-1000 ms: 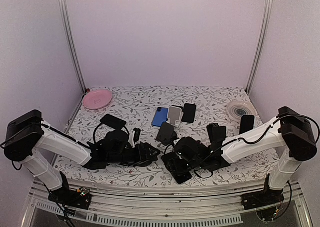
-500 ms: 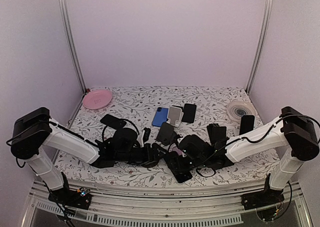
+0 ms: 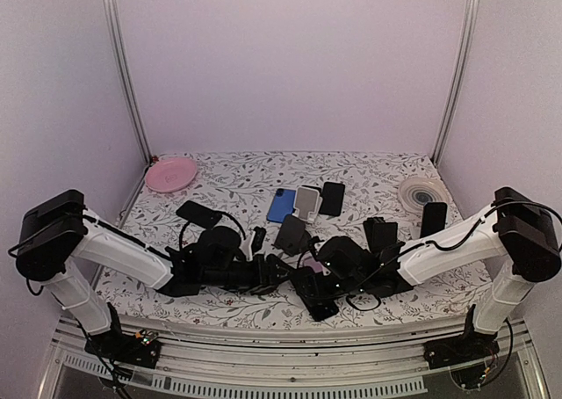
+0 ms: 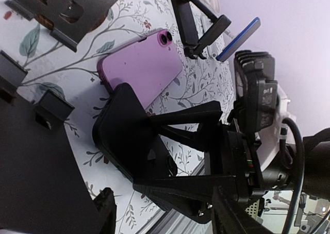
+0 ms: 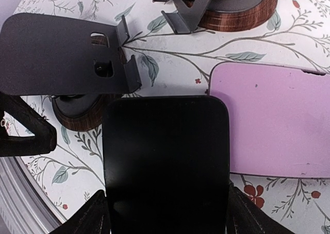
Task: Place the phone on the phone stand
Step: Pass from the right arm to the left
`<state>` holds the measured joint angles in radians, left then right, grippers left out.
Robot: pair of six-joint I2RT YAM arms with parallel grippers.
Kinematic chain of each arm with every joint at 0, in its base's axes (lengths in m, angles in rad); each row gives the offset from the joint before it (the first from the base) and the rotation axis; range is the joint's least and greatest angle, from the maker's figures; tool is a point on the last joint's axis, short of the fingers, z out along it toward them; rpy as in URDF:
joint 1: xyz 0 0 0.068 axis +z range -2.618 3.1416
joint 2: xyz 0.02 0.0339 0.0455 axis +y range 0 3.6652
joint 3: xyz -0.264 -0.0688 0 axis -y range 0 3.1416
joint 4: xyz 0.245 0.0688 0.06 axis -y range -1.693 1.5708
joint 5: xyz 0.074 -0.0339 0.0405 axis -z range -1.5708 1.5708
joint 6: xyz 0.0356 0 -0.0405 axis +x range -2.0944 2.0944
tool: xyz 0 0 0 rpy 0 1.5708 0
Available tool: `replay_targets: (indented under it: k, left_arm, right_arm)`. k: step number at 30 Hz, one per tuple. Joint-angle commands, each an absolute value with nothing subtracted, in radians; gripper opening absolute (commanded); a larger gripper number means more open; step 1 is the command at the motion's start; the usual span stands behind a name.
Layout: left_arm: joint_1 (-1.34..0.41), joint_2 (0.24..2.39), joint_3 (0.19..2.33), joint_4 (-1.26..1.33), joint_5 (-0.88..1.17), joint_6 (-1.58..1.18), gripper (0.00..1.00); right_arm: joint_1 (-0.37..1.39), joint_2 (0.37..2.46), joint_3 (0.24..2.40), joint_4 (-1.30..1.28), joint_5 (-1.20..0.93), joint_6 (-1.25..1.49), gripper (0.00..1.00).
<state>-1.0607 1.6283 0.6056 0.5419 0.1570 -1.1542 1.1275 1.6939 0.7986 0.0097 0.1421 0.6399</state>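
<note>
Right pincer (image 5: 166,203): I pinch the black phone (image 5: 165,156) by its long edges, over the flowered table (image 5: 170,51). The phone stand (image 5: 62,53) lies at the phone's ten o'clock and a pink phone (image 5: 273,120) at two o'clock. My left pincer (image 4: 167,213) is spread and holds nothing.

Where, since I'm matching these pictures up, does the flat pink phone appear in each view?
Top external: a small patch between the grippers, just below and right of centre.
Left wrist: flat pink phone, upper centre, lens end towards the upper right.
Right wrist: at the right edge, mid-height.
Shared landmark: glossy black phone overlapping it in both wrist views.
</note>
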Motion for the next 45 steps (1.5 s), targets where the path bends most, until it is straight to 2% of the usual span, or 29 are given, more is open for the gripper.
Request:
replay_targets:
  k: [1,15,30,45]
  left_arm:
    - [-1.076,1.683,0.632,0.59,0.192,-1.181,0.61]
    - [-1.067,1.815,0.717,0.626,0.217,-1.185,0.56]
    - [-1.055,1.924,0.766,0.688,0.217,-1.212,0.44]
    - [-1.063,1.933,0.798,0.639,0.139,-1.207,0.42]
  right_arm:
    - [1.115,1.645,0.776,0.075,0.13,0.655,0.72]
    - [1.1,1.628,0.746,0.098,0.112,0.667,0.72]
    - [1.097,1.629,0.742,0.103,0.098,0.665,0.72]
    - [1.087,1.584,0.695,0.132,0.095,0.684,0.72]
